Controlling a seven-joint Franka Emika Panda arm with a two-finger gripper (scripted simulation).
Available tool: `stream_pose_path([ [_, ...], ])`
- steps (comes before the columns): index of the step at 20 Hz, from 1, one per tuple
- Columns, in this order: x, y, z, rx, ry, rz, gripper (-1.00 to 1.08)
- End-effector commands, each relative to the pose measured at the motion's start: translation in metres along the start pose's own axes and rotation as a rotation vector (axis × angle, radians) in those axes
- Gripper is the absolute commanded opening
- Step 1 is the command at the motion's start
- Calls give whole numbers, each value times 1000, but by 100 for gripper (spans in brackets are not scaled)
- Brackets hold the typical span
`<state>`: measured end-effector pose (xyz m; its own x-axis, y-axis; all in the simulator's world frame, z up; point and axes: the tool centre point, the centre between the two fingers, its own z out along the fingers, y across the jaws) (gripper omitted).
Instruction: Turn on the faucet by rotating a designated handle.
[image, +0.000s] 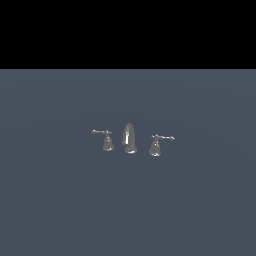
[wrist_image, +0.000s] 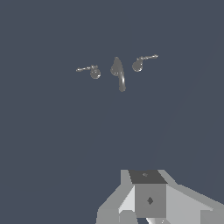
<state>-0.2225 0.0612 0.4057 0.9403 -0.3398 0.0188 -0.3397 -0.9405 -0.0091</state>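
Currently, your exterior view shows the faucet alone on the worktop; the handle, duller and smaller, stands on that view's left, untouched. In your wrist view the handle lies well apart from the end effector, whose opening you cannot tell. Approach, contact and rotation all remain.

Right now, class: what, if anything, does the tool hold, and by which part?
Nothing. The tool is far from the faucet; the handle stands untouched.
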Motion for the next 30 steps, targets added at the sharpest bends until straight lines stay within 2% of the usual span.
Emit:
stream_pose_path([
  [1, 4, -11, 13, 0, -1, 56, -100],
  [17, 41, -73, 95, 0, -6, 397, -100],
  [30, 81, -109, 154, 1, -10, 644, -100],
])
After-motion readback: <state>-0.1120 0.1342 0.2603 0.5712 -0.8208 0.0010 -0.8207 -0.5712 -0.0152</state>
